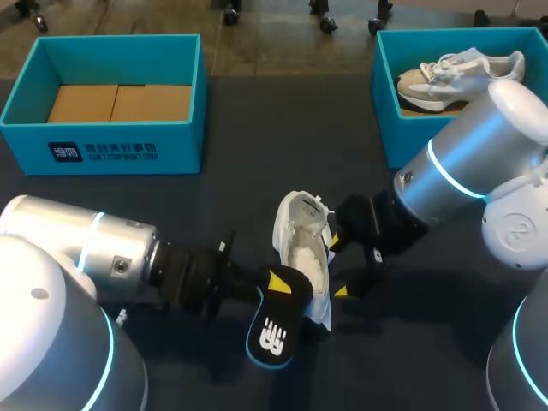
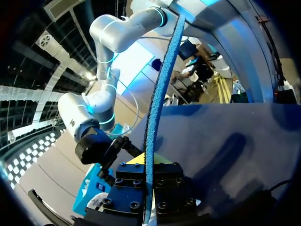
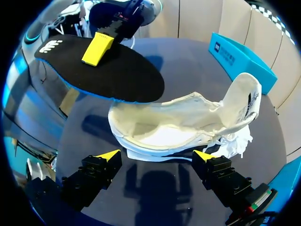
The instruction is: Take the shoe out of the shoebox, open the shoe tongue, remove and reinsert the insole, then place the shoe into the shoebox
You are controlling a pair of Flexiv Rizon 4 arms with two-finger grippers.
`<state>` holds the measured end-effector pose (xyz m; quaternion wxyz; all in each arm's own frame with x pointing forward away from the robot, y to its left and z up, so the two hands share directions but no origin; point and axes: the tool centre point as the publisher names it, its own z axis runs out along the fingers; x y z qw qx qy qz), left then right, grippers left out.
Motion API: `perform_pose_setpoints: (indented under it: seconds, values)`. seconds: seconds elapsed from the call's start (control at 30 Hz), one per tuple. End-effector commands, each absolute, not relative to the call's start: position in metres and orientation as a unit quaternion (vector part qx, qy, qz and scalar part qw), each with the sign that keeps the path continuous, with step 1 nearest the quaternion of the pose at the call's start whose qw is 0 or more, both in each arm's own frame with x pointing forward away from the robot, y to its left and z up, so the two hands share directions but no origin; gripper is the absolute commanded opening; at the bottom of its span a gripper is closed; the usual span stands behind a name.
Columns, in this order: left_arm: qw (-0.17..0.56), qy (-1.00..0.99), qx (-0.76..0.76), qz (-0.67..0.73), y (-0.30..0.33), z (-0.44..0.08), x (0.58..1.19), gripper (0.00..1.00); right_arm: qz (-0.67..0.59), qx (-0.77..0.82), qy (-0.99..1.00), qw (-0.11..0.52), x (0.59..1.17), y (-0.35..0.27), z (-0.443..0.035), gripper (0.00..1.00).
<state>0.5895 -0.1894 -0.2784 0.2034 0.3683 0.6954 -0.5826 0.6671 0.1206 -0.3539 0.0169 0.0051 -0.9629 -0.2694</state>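
White shoe (image 1: 301,248) sits mid-table, opening upward. Its black, blue-edged insole (image 1: 276,330) is out, tilted just near-left of it. One teal shoebox (image 1: 111,145) stands far left, a second shoebox (image 1: 401,141) far right.

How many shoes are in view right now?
2. One white shoe lies on the table beside the right gripper; a second shoe sits in the blue box at the far right. The far-left box shows none.

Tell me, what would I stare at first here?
Probably the black insole, pinched in the left gripper near the front middle of the table. Right beside it is a white shoe, with the right gripper open on its other side. Another shoe sits in the blue box at the back right.
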Motion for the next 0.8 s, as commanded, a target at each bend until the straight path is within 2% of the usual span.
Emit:
perform_pose_setpoints:
  seconds: [0.03,0.47,0.8]
  values:
    - [0.200,0.691,0.362,-0.592,-0.197,-0.288,0.603,0.00,-0.265,0.003,-0.964,0.007,0.663,0.122,-0.354,1.00]
    - [0.202,0.699,0.349,-0.591,-0.203,-0.284,0.606,0.00,-0.249,-0.008,-0.969,0.000,0.658,0.120,-0.353,1.00]
    - [0.162,0.662,0.370,-0.631,-0.215,-0.291,0.607,0.00,-0.249,-0.008,-0.969,0.000,0.658,0.120,-0.353,1.00]
